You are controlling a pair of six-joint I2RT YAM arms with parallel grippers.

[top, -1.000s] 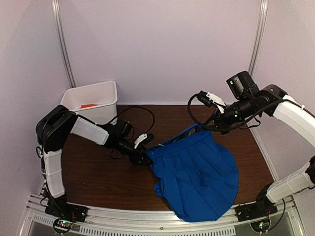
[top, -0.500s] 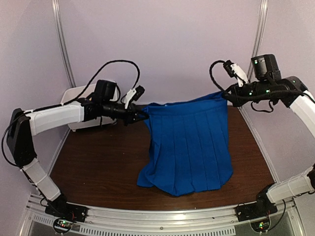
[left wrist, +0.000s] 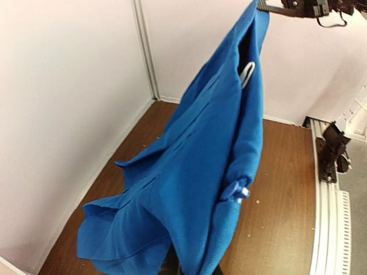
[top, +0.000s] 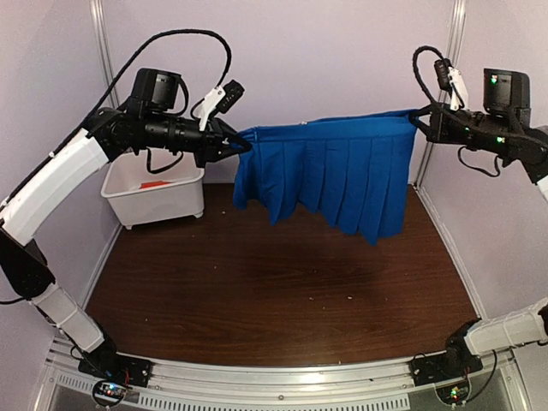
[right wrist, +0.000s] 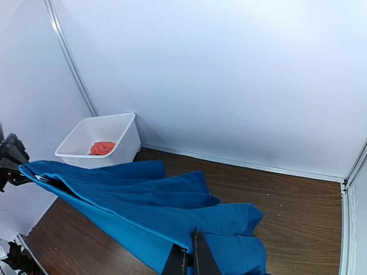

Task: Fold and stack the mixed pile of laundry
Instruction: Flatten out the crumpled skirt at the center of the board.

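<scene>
Your left gripper (top: 242, 142), upper left of the top view, is pinching one top corner of the royal-blue garment (top: 342, 171); your right gripper (top: 417, 118), upper right, is pinching the other corner — the cloth hangs stretched between them above the table (top: 257, 291). Left wrist view: blue folds fill the centre. Right wrist view: the orange-red T-shirt (right wrist: 102, 148) lies in the white bin (right wrist: 123, 143) at frame left
</scene>
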